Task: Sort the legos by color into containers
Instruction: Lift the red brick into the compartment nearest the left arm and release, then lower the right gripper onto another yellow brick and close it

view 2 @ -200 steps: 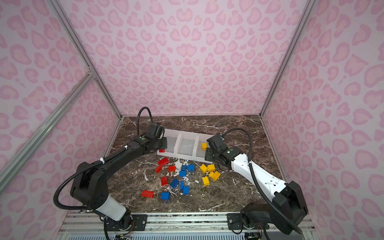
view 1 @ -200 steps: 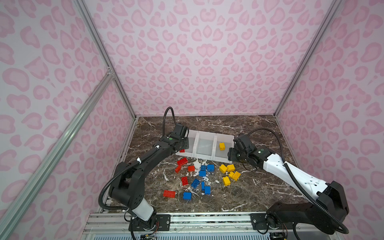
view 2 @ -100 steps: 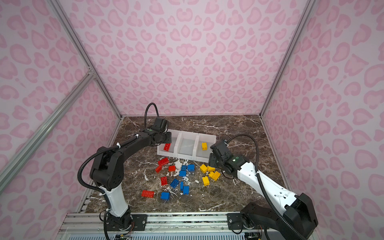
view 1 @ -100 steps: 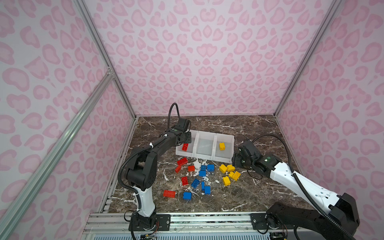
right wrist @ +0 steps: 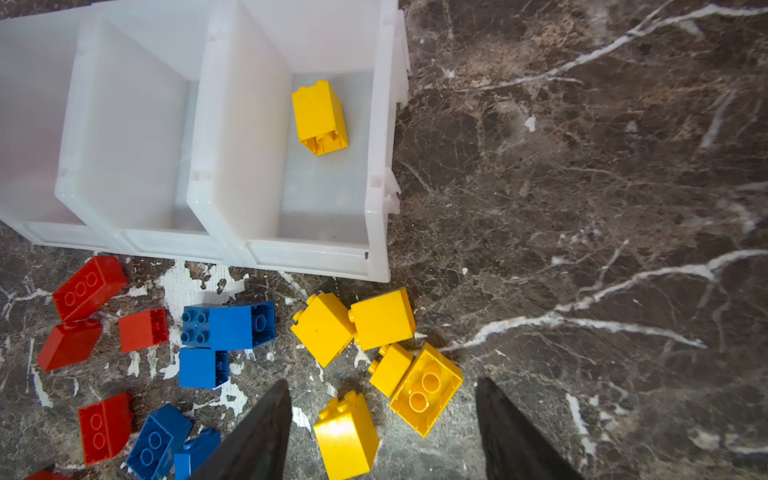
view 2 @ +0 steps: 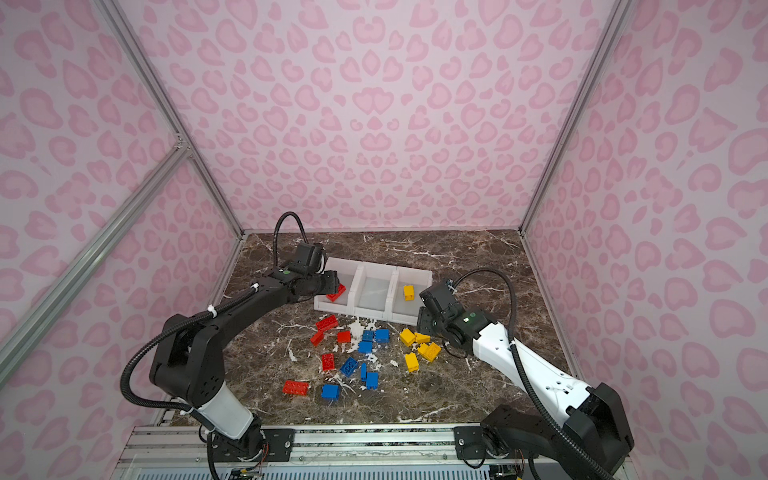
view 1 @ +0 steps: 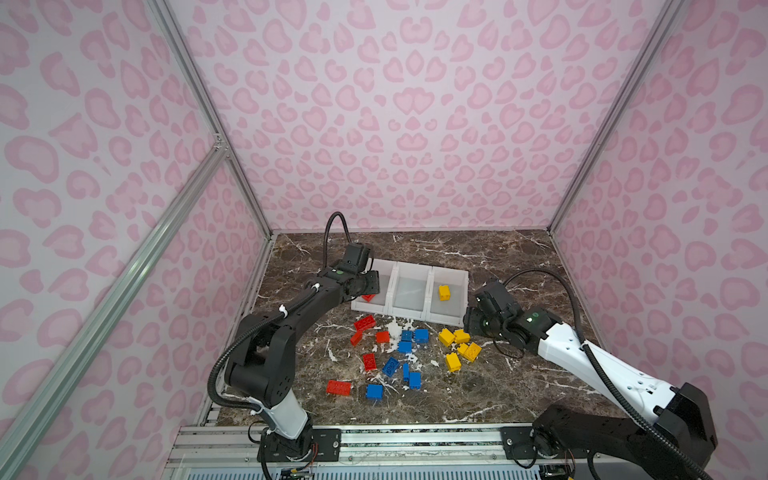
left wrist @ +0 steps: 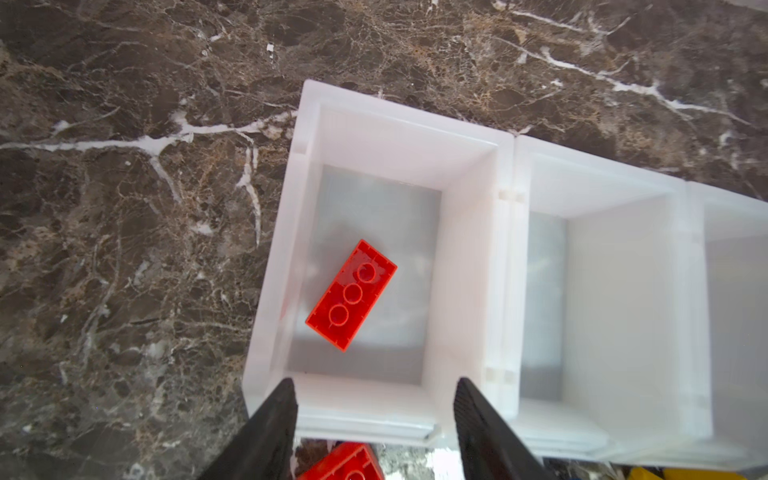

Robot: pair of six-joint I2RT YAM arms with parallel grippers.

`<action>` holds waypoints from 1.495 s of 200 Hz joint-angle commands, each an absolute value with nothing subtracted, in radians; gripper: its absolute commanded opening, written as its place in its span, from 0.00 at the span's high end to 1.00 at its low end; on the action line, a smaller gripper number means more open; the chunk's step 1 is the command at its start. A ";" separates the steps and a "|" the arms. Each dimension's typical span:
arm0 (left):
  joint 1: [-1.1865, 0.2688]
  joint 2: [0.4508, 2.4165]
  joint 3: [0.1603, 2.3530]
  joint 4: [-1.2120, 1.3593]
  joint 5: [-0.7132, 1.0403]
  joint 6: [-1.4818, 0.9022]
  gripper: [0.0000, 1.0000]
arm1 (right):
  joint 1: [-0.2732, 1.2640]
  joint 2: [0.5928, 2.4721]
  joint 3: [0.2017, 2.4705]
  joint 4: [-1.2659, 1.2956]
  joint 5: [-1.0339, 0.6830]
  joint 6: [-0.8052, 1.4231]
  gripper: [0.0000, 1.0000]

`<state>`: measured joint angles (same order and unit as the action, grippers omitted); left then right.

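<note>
Your left gripper [left wrist: 374, 382] hangs with its jaws spread and nothing between them, over the front lip of the left-hand bin of the containers [left wrist: 505, 174]. Inside that bin a red oblong brick [left wrist: 351, 295] lies flat on the floor, hollow side up and askew to the walls, clear of both fingers.

Your right gripper [right wrist: 382, 382] is likewise spread and empty. It sits low over the yellow legos [right wrist: 382, 318], five of them clustered on the marble table [right wrist: 582, 166] just in front of the right-hand bin, several touching. One more yellow brick [right wrist: 320, 118] lies on its side inside that bin, near the wall toward the middle bin.

In a top view the blue legos [view 1: 405, 347] lie loose on the table in front of the middle bin. The red legos [view 1: 365, 323] lie scattered beside them, toward your left arm's side.
</note>
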<state>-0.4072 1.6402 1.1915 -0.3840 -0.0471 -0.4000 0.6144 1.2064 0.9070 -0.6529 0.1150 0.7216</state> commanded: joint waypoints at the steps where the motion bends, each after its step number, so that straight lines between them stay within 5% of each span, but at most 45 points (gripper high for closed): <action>1: -0.416 1.557 1.104 -0.332 0.012 -0.434 0.37 | 0.616 1.228 0.910 -0.659 0.128 0.716 0.29; 95: -0.525 1.183 0.765 -0.268 -0.046 -0.606 0.35 | 0.631 1.336 0.932 -0.646 0.081 0.679 0.29; 202: -0.577 1.107 0.711 -0.279 -0.083 -0.639 0.34 | 0.715 1.403 0.924 -0.601 0.088 0.682 0.31; 299: -0.601 1.022 0.663 -0.308 -0.122 -0.672 0.34 | 0.753 1.632 1.056 -0.549 0.012 0.405 0.37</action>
